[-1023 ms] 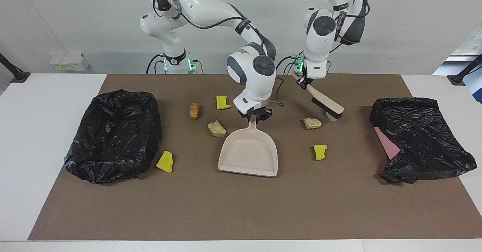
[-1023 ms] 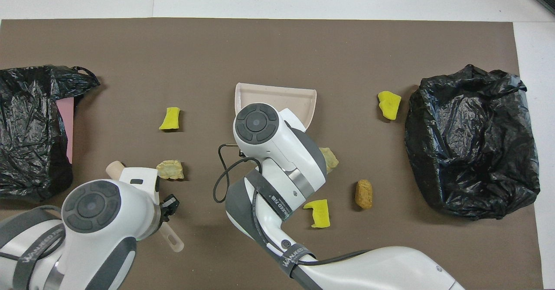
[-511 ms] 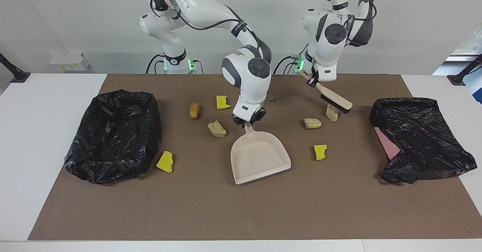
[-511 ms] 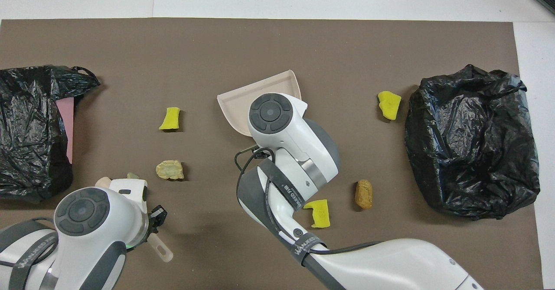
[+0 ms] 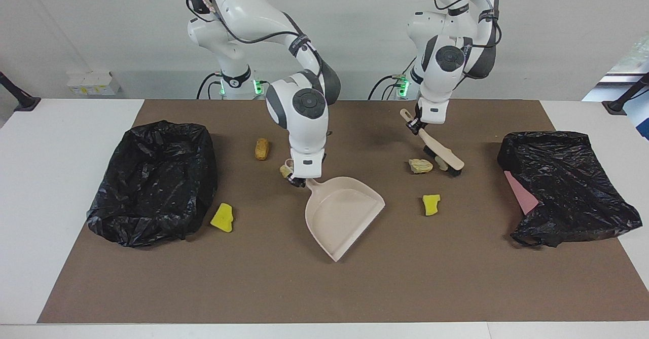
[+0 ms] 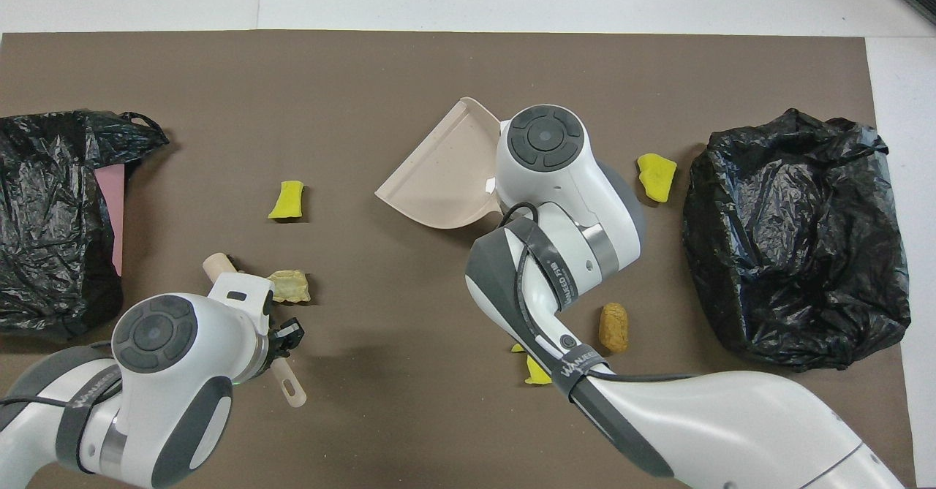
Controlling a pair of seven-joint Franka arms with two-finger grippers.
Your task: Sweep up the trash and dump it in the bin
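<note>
Brown mat on a white table, pale wall behind.
My right gripper clamps the dustpan handle; my left gripper clamps the brush among scattered trash.

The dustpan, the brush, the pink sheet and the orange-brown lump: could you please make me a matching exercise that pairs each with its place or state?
Things:
1. dustpan
2. brush
3. pink sheet
4. orange-brown lump

Places or states:
A. tucked at the edge of the crumpled black bag at the left arm's end of the table
B. loose on the brown mat, touched by nothing
C. held by its handle in the right gripper
D. held by the left gripper, its bristles down beside a beige lump

Pairs: 1-C, 2-D, 3-A, 4-B
</note>
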